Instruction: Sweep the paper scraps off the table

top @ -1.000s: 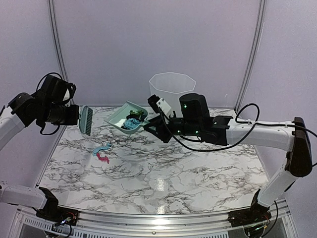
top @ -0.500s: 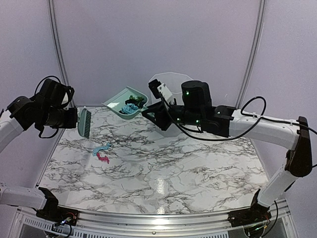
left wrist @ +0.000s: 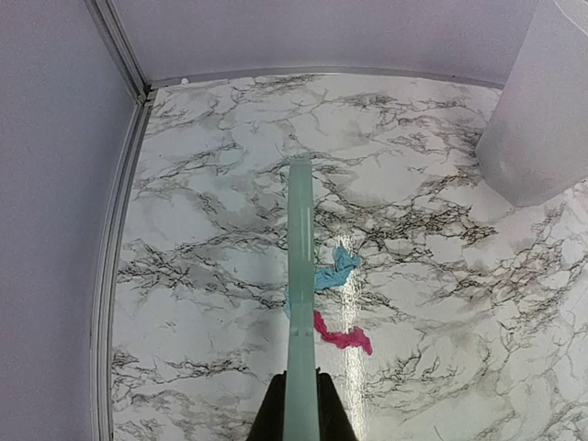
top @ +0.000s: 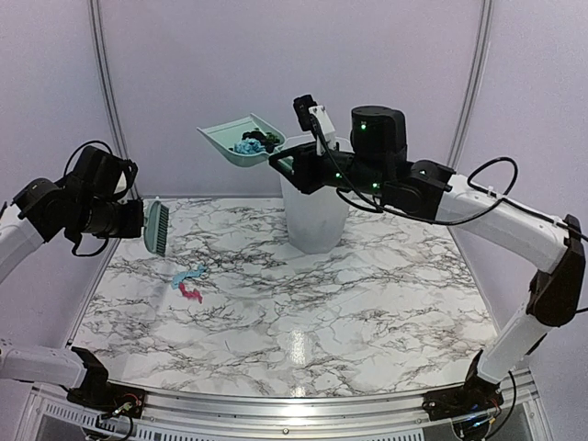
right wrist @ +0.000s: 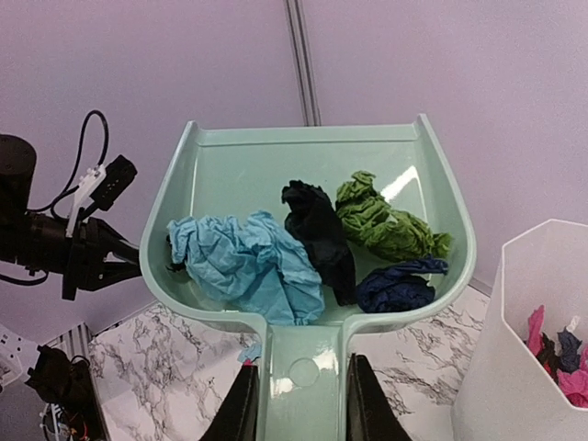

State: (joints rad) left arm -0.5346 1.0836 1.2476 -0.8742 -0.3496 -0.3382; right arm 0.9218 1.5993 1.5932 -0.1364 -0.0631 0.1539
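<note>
The bin (top: 315, 220) stands on the table (top: 386, 312) toward its back edge, with other scraps (right wrist: 556, 354) lying inside it (these show only from the right wrist). The dustpan (top: 218, 138) hangs in the air above and just left of the bin's rim, carrying a heap of paper scraps (top: 254, 142). Well left of the bin and nearer the front, two loose scraps (top: 188, 282) lie side by side on the table, and the brush (top: 157, 226) hangs off the table farther left.

Marble table (top: 367, 312) with paper scraps (top: 188, 275), white bin (top: 315, 220)
</note>
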